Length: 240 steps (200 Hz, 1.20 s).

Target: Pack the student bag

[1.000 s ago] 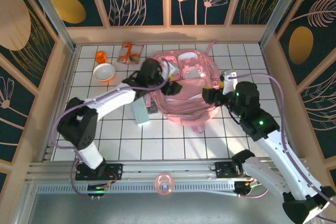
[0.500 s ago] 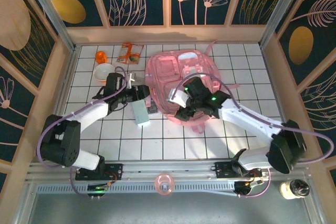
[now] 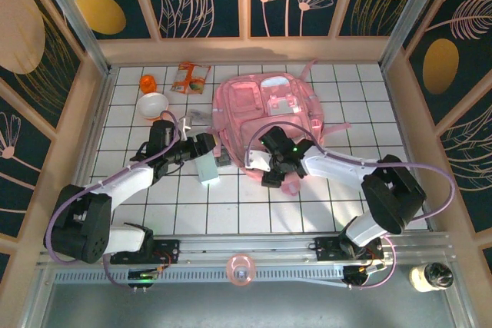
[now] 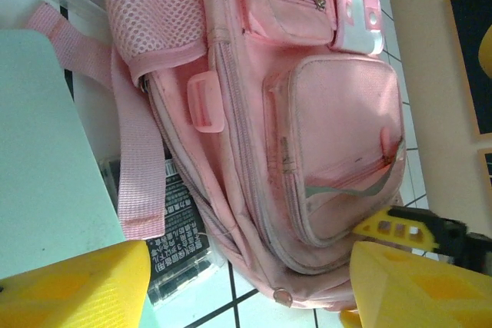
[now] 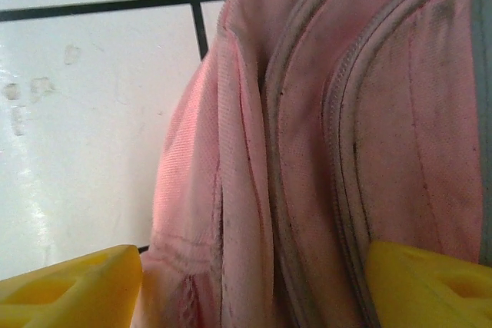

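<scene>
- I'm seeing the bag (image 3: 261, 105) lying flat on the table (image 3: 231, 205), back of centre.
- My left end effector (image 4: 246, 286) is hanging wide open by its left side, above a pale box (image 3: 206, 168).
- My right end effector (image 5: 250, 289) is standing wide astride its near edge.

Since a second ago the left gripper (image 3: 206, 146) is off the bag's (image 3: 265, 109) upper-left part. It is pulled back down-left and now sits just above the box (image 3: 206, 168), left of the bag. The left elbow has dropped toward the lower-left corner. In the same time the right gripper (image 3: 270, 174) has left the bag's right edge, swung across to mid-frame, then slid down to the bag's lower edge. The right arm now folds with its elbow at lower right instead of running out of the corner. A bottle (image 3: 432, 274) is uncovered there.
</scene>
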### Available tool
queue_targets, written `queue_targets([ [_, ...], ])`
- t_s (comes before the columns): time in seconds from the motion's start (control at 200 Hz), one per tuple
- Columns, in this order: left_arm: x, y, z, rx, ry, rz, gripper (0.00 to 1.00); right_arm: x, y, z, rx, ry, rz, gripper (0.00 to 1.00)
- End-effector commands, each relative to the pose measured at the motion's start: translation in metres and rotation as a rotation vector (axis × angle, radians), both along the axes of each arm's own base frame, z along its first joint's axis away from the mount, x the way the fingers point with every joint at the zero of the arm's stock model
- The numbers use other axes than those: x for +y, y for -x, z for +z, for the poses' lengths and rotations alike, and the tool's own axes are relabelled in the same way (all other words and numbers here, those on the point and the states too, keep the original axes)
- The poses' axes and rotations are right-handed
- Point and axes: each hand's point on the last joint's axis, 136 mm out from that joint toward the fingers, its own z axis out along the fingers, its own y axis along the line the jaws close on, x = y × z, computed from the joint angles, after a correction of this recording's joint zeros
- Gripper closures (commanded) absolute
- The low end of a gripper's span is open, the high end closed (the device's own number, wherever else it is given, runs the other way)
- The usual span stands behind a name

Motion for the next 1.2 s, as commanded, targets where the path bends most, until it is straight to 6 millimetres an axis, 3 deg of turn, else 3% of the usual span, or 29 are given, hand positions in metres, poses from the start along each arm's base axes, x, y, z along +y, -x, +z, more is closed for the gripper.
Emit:
queue_targets([
  [0.0, -0.002, -0.004, 0.012, -0.045, 0.033, -0.004, 0.32, -0.013, -0.016, -0.019, -0.086, 0.049, -0.045, 0.26],
  [0.06, -0.001, -0.004, 0.013, -0.054, 0.029, -0.001, 0.32, -0.011, -0.017, -0.018, -0.071, 0.015, -0.044, 0.35],
  [0.205, -0.002, -0.003, 0.018, -0.085, 0.025, -0.025, 0.32, -0.013, -0.022, 0.004, -0.108, -0.008, -0.052, 0.74],
  [0.305, -0.004, -0.003, 0.024, -0.139, 0.017, -0.048, 0.30, -0.010, -0.019, 0.049, -0.109, -0.080, -0.041, 0.92],
  [0.42, -0.012, 0.003, 0.047, -0.272, 0.086, -0.105, 0.25, -0.006, -0.001, 0.117, 0.001, -0.282, 0.047, 1.00],
  [0.505, -0.015, 0.008, 0.068, -0.400, 0.139, -0.137, 0.24, -0.013, 0.002, 0.156, -0.022, -0.343, 0.082, 1.00],
  [0.565, -0.016, 0.012, 0.077, -0.477, 0.154, -0.148, 0.24, -0.020, 0.002, 0.173, -0.044, -0.340, 0.102, 1.00],
  [0.701, -0.028, 0.022, 0.089, -0.634, 0.132, -0.223, 0.26, -0.029, -0.001, 0.192, -0.043, -0.289, 0.113, 1.00],
  [0.931, -0.051, 0.026, 0.058, -0.672, 0.063, -0.293, 0.29, -0.049, -0.022, 0.226, -0.118, -0.268, 0.072, 1.00],
  [1.196, -0.058, 0.019, 0.037, -0.717, 0.045, -0.281, 0.31, -0.058, -0.031, 0.237, -0.148, -0.261, 0.065, 1.00],
])
